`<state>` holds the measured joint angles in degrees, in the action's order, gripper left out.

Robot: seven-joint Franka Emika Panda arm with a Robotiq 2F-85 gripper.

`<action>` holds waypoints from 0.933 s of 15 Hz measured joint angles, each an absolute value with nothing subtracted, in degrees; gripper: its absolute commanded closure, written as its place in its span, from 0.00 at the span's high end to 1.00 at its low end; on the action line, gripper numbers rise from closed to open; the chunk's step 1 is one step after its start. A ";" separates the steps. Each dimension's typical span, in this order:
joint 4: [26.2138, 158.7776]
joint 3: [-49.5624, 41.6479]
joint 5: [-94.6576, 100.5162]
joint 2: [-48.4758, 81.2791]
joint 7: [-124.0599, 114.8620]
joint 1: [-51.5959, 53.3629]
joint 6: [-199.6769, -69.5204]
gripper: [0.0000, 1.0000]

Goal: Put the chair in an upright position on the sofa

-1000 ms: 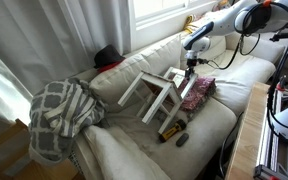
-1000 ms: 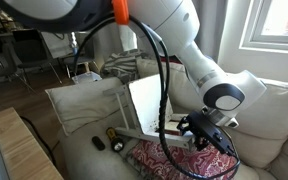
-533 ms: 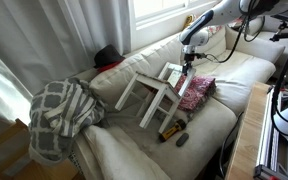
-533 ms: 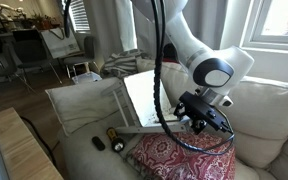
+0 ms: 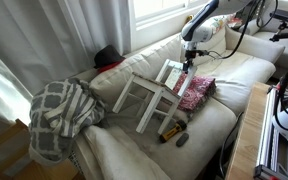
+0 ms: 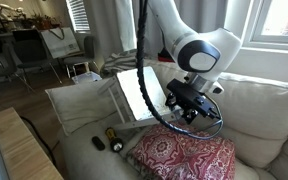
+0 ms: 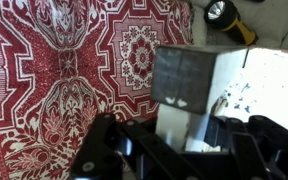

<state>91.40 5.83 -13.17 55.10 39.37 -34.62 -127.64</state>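
Black Robotiq gripper point(image 6: 184, 102) is clamping the small white wooden chair point(image 5: 149, 95) by the top of its backrest, jaws drawn in tight. In the wrist view the chair point(image 7: 189, 75) is sitting between the dark fingers point(image 7: 119, 152).

Directly beneath the gripper, a red patterned cushion point(image 6: 184, 155) is lying, apart from it.

Chair is lying tipped, not upright. Its backrest is standing steeply at the gripper and its legs are pointing away from it. Long axis is running along the large cream fabric sofa point(image 6: 269, 115).

Behind the gripper, back cushions are rising close. On the side away from the chair, bare seat cushion is lying open.

Past the red cushion, toward the sofa's front edge, a yellow-and-black flashlight point(image 5: 171, 130) is lying. Beyond the leg tips, a grey plaid blanket point(image 5: 59, 115) is sitting heaped.
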 measured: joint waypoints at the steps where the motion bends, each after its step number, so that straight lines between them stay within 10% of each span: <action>1: 92.95 5.93 -13.32 54.11 39.21 -34.59 -128.29 0.39; 9: 98.79 9.05 -22.13 46.20 47.33 -35.18 -112.86 1.00; 14: 100.95 9.39 -27.00 44.22 53.12 -33.73 -101.49 1.00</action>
